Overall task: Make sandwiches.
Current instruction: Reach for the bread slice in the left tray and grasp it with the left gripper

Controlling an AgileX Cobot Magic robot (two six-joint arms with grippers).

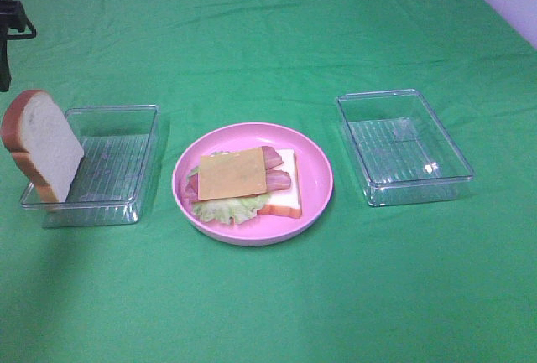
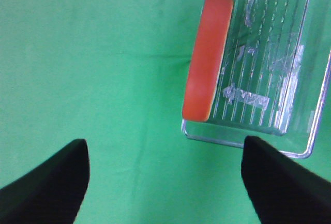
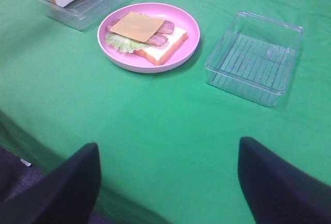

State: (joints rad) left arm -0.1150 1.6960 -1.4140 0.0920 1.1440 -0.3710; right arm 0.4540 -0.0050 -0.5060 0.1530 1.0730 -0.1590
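On the round pink plate [image 1: 317, 170] lies an open stack: a white bread slice [image 1: 285, 197] with orange-brown crust, pale green lettuce [image 1: 226, 209], reddish bacon strips [image 1: 277, 180] and a yellow cheese square [image 1: 232, 172] on top. A second bread slice [image 1: 44, 145] leans upright in the left clear tray [image 1: 117, 158]; the left wrist view shows its crust edge [image 2: 209, 53]. My left gripper [image 2: 165, 146] is open and empty, above the cloth beside that tray [image 2: 274, 38]. My right gripper [image 3: 168, 146] is open and empty, well short of the plate [image 3: 192, 32].
An empty clear tray [image 1: 403, 141] stands right of the plate and also shows in the right wrist view [image 3: 253, 58]. A green cloth [image 1: 268, 36] covers the table. A black part of the left arm [image 1: 8, 28] shows at the far left edge.
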